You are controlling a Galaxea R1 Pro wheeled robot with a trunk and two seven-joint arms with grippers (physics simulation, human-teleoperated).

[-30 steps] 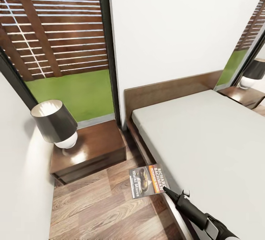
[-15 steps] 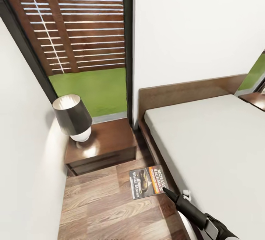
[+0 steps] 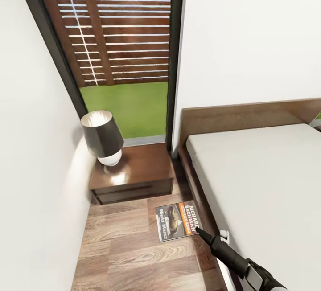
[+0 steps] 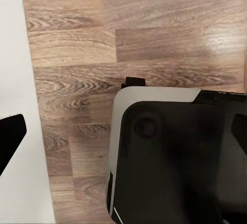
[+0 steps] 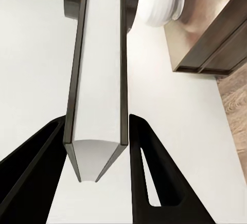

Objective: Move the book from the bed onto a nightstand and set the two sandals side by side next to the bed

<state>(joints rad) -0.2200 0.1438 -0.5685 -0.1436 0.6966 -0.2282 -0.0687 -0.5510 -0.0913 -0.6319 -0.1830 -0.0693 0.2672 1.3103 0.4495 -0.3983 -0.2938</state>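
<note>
"RICHARD BACHMAN" book in right gripper, above floor.

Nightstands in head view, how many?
1. The nightstand stands left of the bed, under the lamp, by the window. Another may sit beyond the bed's far side, out of frame.

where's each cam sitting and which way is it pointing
Head view: up on the robot's head, looking down at the nightstand, bed and right gripper holding the book.
Left wrist view: on the left arm, facing the wood floor; dark robot body shows.
Right wrist view: along the fingers clamping the book's spine.
Shared: book, nightstand, lamp.
</note>
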